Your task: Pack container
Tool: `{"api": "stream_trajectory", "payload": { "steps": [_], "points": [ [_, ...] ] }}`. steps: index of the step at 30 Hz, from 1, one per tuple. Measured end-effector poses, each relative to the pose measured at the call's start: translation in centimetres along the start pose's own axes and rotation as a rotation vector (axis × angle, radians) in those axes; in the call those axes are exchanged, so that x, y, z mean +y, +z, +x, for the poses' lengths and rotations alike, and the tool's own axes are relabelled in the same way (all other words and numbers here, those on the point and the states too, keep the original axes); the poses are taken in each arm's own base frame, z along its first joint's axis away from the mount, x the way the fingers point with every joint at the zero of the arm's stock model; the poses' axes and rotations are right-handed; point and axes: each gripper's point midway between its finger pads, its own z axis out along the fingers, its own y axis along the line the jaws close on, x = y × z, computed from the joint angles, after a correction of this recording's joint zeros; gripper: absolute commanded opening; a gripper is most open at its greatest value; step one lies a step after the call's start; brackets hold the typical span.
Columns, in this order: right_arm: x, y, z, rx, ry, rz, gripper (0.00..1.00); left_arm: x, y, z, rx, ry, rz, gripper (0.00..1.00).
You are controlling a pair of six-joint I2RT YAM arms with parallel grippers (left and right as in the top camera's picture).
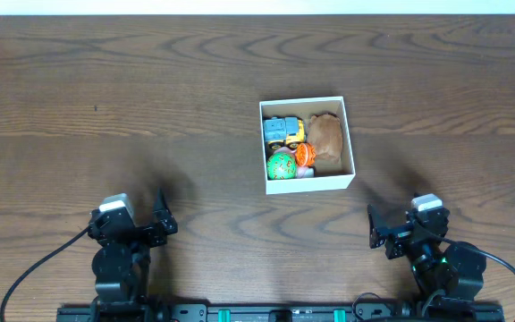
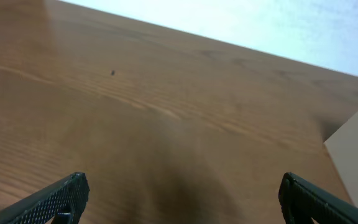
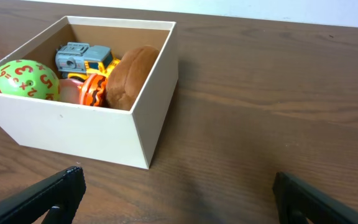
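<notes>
Toys sit in your container [image 1: 308, 185], a small square box with thin white walls and a brown inside, mid-table [image 1: 105, 89], slightly right: blue-yellow truck [image 1: 283, 132], green numbered ball [image 1: 282, 165], orange piece [image 1: 304, 156], pale pink piece, brown bun-like lump [image 1: 326, 134]. Your left gripper [image 2: 182, 202] and right gripper [image 3: 179, 196] are both spread wide, holding nothing, well apart from the box.

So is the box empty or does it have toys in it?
It has toys: the container holds a green ball, a toy truck and a brown toy.
</notes>
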Motion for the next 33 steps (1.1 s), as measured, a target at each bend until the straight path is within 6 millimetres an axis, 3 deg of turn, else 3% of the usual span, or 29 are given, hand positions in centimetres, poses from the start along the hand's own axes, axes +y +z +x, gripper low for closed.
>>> {"api": "stream_trajectory", "payload": {
  "steps": [33],
  "points": [
    [0.00,0.00,-0.01,0.000,0.000,0.000,0.99,0.16,0.36,0.90,0.033,0.004,-0.007,0.98]
  ]
}}
